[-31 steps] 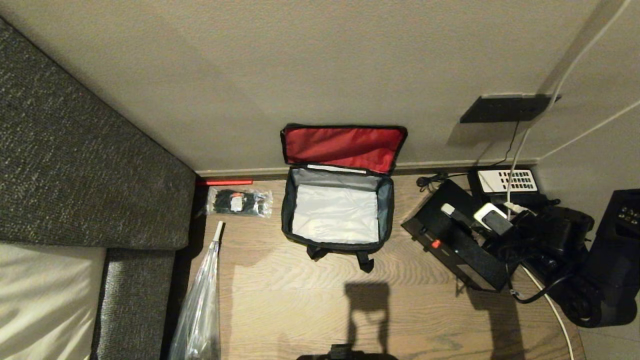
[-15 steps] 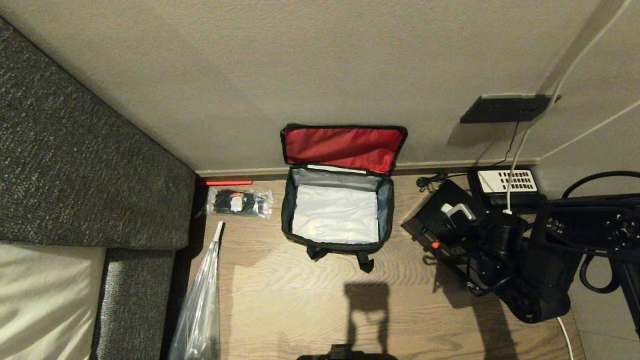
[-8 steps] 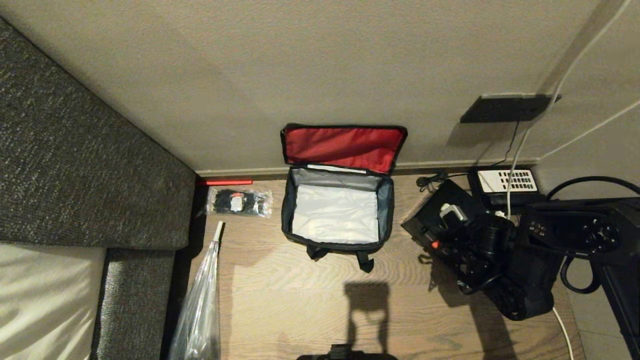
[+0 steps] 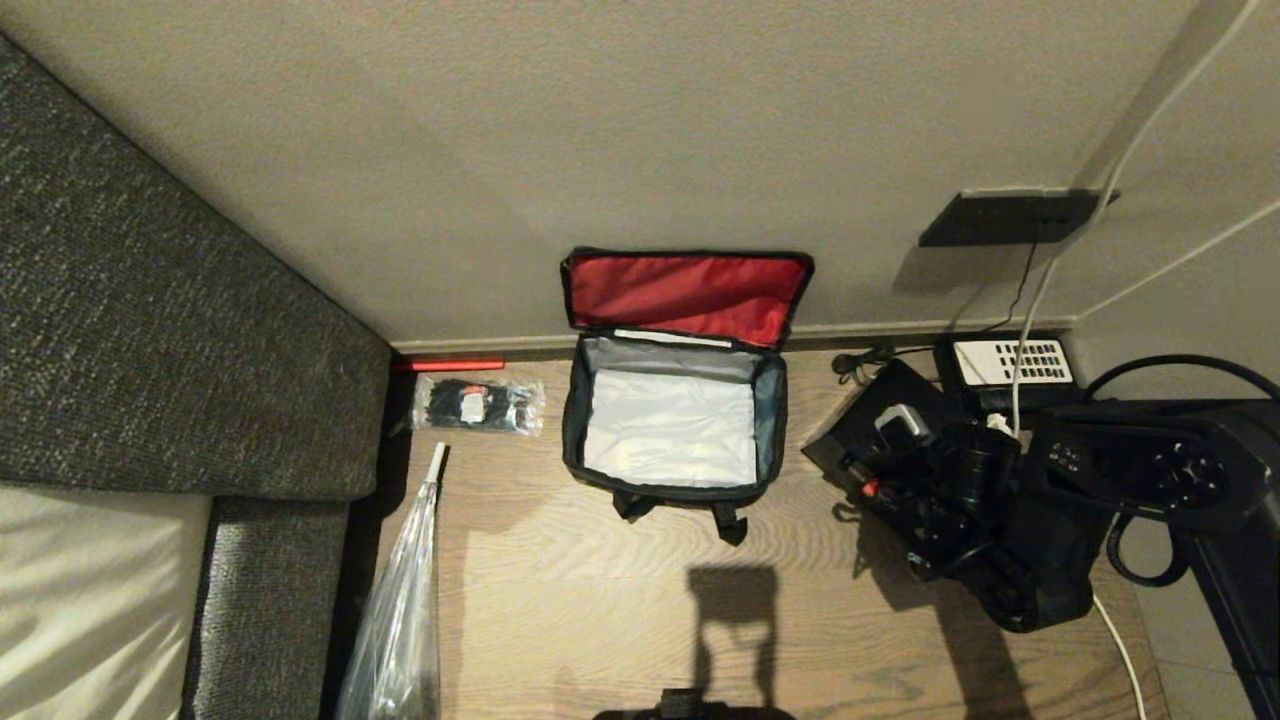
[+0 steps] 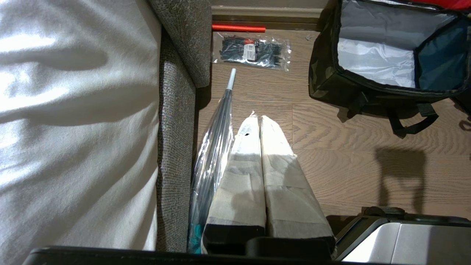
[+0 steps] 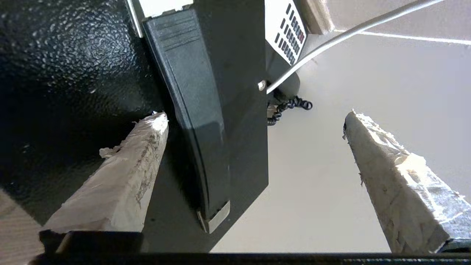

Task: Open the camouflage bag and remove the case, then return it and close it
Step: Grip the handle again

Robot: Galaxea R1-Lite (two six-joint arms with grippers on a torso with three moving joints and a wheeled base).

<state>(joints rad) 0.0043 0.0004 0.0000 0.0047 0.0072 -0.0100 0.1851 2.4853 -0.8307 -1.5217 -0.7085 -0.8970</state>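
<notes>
Head view: the boxy camouflage bag point(image 4: 672, 430) with black trim stood on the wood-grain floor point(image 4: 600, 600) against the skirting of the beige wall point(image 4: 600, 130), its red-lined lid point(image 4: 688, 295) thrown back against that wall and its grey-white interior showing. To its right, near the floor's right edge, lay the flat black rectangular hard case point(image 4: 850, 440), a small red latch on its near edge, partly covered by the right gripper point(image 4: 905, 470) and its arm. Behind the case sat a black telephone with a white keypad point(image 4: 1010, 362).

Right wrist view: this alone showed the paper-wrapped fingers point(image 6: 125, 176) spread wide apart, one over the case's pebbled black face point(image 6: 66, 73), the other beyond the case's edge, with the black top handle point(image 6: 191, 106) between them and nothing gripped.

Left wrist view: the left gripper point(image 5: 260, 121), out of the head view, hung over the floor with its wrapped fingers pressed together. It also showed the bag's camouflage side point(image 5: 323, 77).

Surroundings: a grey woven sofa point(image 4: 150, 330) with a cream cushion point(image 4: 90, 600) bounded the floor's left edge. Beside it lay a clear folded umbrella point(image 4: 400, 610), a clear packet of black cable ties point(image 4: 480, 404) and a red rod point(image 4: 448, 365) along the skirting.
</notes>
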